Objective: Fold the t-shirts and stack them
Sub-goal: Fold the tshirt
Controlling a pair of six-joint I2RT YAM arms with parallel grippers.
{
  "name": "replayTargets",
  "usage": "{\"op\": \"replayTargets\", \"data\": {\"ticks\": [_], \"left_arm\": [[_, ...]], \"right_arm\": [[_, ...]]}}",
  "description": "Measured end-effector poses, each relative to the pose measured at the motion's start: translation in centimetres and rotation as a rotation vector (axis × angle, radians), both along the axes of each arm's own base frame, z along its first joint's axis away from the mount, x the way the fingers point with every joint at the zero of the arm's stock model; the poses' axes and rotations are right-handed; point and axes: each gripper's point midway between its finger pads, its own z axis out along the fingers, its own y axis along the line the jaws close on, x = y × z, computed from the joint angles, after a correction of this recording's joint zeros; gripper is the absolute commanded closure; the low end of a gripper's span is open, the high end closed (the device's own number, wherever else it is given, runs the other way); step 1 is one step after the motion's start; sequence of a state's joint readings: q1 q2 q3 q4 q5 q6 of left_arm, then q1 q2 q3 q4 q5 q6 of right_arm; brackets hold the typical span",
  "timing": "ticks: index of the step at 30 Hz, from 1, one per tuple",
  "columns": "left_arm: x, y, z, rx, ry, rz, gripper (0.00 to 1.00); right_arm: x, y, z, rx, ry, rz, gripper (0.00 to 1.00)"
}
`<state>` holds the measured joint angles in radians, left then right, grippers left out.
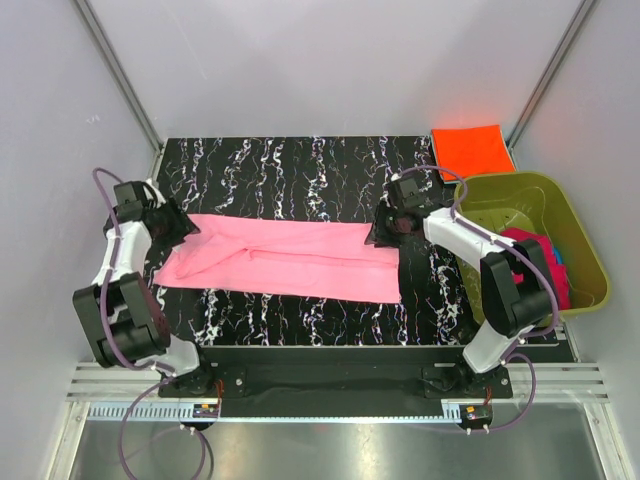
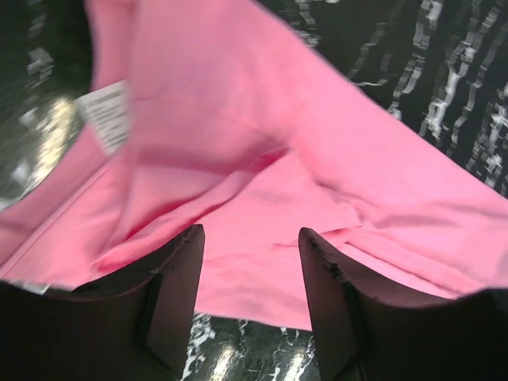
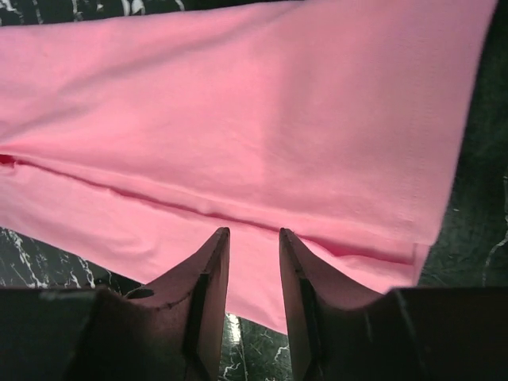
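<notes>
A light pink t-shirt (image 1: 290, 258) lies folded lengthwise into a long strip across the black marbled table (image 1: 300, 170). My left gripper (image 1: 190, 229) hovers over its left end with jaws open and nothing between them; in the left wrist view the pink fabric (image 2: 262, 159) with a white label (image 2: 107, 115) lies under the fingers (image 2: 178, 286). My right gripper (image 1: 382, 233) stands open over the strip's right end, above the pink hem (image 3: 317, 151). A folded orange t-shirt (image 1: 472, 148) rests at the back right. Magenta (image 1: 535, 255) and blue (image 1: 556, 258) t-shirts lie in the tub.
An olive-green plastic tub (image 1: 580, 240) stands at the right edge of the table. White walls and metal struts enclose the back and sides. A dark rail (image 1: 330, 375) runs along the near edge by the arm bases.
</notes>
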<state>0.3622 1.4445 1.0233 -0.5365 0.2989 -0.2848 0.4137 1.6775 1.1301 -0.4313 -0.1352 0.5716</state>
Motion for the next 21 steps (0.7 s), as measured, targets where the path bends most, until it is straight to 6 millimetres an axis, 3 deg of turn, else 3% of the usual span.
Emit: {"op": "replayTargets", "data": {"ticks": [6, 12, 21], "left_arm": [[2.9, -2.7, -1.6, -0.068, 0.009, -0.183, 0.48], [4.1, -4.0, -3.7, -0.094, 0.049, -0.26, 0.49], [4.7, -4.6, -4.6, -0.063, 0.111, -0.262, 0.49]], "right_arm": [[0.0, 1.4, 0.8, 0.034, -0.011, 0.055, 0.61], [0.4, 2.0, 1.6, 0.056, -0.027, 0.086, 0.6], [0.8, 2.6, 2.0, 0.073, -0.042, 0.109, 0.6]]}}
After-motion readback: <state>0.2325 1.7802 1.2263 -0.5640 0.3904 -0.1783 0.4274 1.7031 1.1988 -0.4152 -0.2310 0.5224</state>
